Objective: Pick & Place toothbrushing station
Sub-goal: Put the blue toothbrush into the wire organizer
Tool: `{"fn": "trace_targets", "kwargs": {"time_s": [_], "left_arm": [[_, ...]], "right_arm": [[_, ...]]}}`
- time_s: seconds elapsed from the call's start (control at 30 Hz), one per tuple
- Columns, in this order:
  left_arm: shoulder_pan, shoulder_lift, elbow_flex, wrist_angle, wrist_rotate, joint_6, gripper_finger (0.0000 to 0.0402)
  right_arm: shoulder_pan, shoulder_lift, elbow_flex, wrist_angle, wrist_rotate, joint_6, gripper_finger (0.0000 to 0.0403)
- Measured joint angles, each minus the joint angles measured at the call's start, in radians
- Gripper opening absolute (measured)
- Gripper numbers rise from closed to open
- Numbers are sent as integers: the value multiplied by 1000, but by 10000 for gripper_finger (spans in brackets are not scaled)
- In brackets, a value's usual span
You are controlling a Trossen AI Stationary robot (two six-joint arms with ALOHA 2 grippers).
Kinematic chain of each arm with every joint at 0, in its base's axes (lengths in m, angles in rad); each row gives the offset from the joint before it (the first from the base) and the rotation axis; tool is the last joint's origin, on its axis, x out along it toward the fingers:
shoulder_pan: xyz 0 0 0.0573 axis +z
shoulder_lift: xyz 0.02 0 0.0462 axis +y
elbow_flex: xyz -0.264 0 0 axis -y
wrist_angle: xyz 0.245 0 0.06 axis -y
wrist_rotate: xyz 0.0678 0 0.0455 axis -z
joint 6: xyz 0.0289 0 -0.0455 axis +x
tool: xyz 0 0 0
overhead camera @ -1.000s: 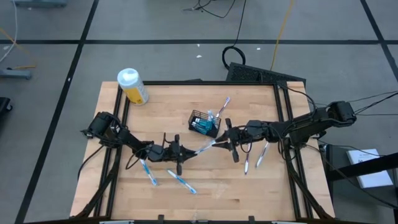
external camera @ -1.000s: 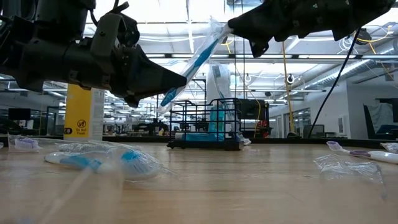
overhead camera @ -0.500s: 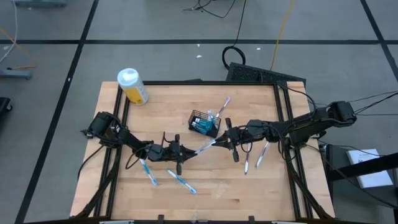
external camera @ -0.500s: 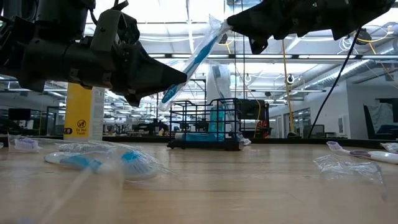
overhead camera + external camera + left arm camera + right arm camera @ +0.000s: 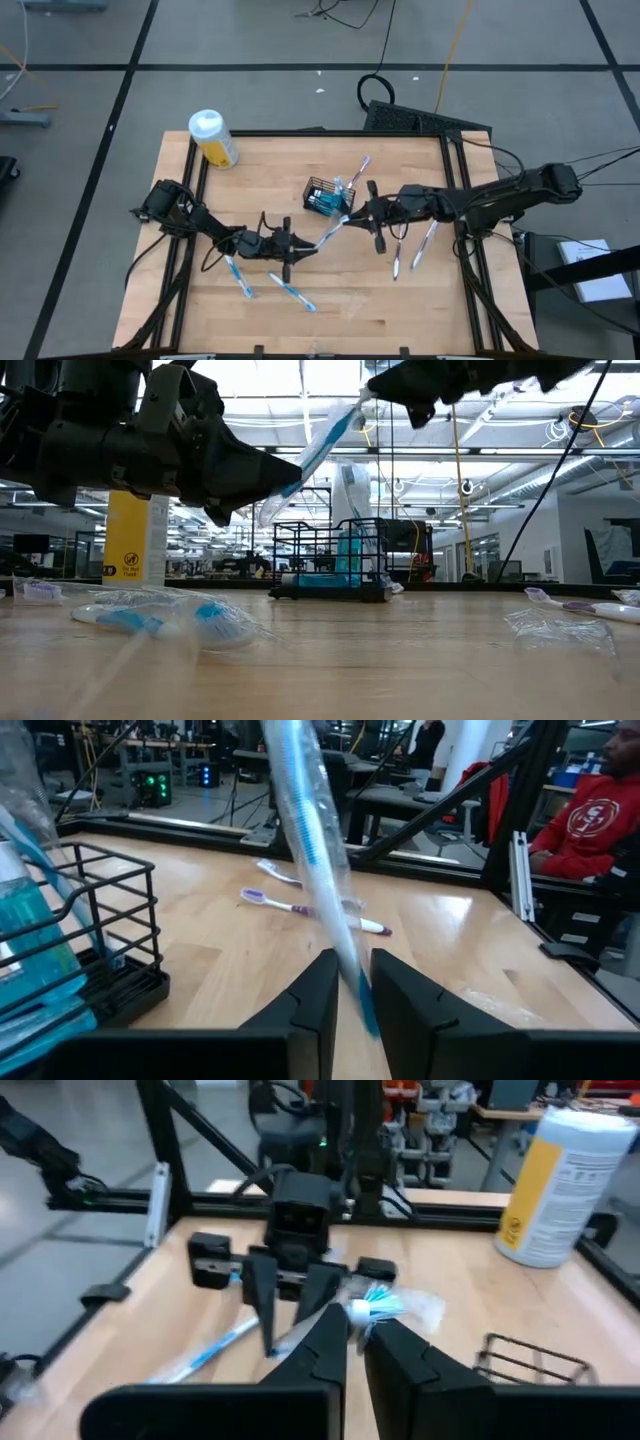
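Above the middle of the surface the wrapped toothbrush [image 5: 330, 233] spans both arms – right gripper [image 5: 362, 219] clamped on its head, left gripper [image 5: 303, 246] loosening off the handle – so a weak pinch could drop it short of the mesh basket [image 5: 328, 197] just beside.

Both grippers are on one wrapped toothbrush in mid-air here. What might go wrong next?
1. The right gripper pinches only the bristle end of the wrapped toothbrush; once the left gripper lets go, the brush may swing or slip.
2. The basket is small and already holds small bottles and a brush, so the long brush could catch its rim or tip it.
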Motion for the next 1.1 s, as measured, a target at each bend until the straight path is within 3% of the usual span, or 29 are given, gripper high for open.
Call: {"fn": "trace_targets", "kwargs": {"time_s": [0.1, 0.3, 1.1], "left_arm": [[0, 0, 0, -1, 3, -1, 66], [-6, 0, -1, 13, 22, -1, 66], [-20, -1, -1, 55, 54, 16, 67]], "right_arm": [[0, 1, 66, -111, 44, -35, 10], [-6, 3, 101, -141, 98, -52, 8], [19, -22, 98, -244, 87, 41, 8]]}}
